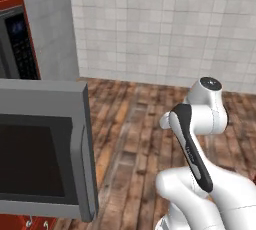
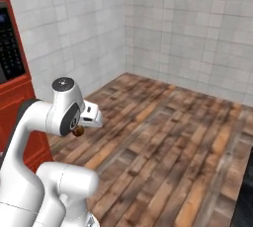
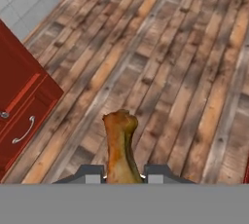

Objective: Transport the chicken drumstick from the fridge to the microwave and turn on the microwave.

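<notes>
Right now my claw (image 3: 124,177) is clenched on the chicken drumstick (image 3: 120,146), my two fingertips (image 3: 90,174) pressing it from either side at its thick end. In the hand view the drumstick stands straight out beyond the tips, its paler knobbed bone end farthest from me, hanging over the wooden plank floor (image 3: 185,72) and touching nothing but my fingers. In the right base view it shows as a small brown lump (image 2: 78,131) tucked under my white wrist.

Beyond the claw and off to one side in the hand view stands a red cabinet (image 3: 19,101) with curved metal drawer handles (image 3: 23,130); its drawers are shut, so I cannot tell what is in them.

In the left base view the microwave door (image 1: 47,149) stands swung open, grey with a dark glass window, well apart from my claw. Its black keypad strip (image 1: 22,49) sits farther back, set in the red cabinet front. From here I cannot see into the cavity.
</notes>
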### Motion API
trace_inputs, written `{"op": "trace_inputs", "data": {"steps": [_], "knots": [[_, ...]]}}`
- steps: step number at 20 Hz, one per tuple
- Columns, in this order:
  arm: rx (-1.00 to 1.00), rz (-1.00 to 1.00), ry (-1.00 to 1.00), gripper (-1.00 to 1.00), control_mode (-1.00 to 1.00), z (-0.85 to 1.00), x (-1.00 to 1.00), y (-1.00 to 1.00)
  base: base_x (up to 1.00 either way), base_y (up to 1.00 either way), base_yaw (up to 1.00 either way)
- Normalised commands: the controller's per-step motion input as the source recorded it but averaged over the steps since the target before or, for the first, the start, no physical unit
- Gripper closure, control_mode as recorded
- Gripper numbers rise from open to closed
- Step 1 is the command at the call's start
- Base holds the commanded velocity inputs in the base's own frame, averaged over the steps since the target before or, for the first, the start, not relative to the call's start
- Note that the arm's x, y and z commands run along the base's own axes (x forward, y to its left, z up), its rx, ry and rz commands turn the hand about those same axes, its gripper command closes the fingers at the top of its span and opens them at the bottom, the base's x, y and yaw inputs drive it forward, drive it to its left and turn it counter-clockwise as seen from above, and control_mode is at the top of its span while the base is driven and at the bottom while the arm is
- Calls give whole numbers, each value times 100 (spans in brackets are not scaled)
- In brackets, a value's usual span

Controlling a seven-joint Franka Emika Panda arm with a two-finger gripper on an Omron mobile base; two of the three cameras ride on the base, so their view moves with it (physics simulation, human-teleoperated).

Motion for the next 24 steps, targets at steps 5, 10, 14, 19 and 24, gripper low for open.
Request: {"op": "trace_inputs", "data": {"steps": [5,10,14,19,24], "knots": [[0,0,0,100,100,0,0,0,29,-16,30],[0,0,0,100,100,0,0,0,35,0,34],[0,0,0,100,100,0,0,0,46,0,36],[0,0,0,100,100,0,0,0,50,0,38],[0,0,0,100,100,0,0,0,59,0,39]]}}
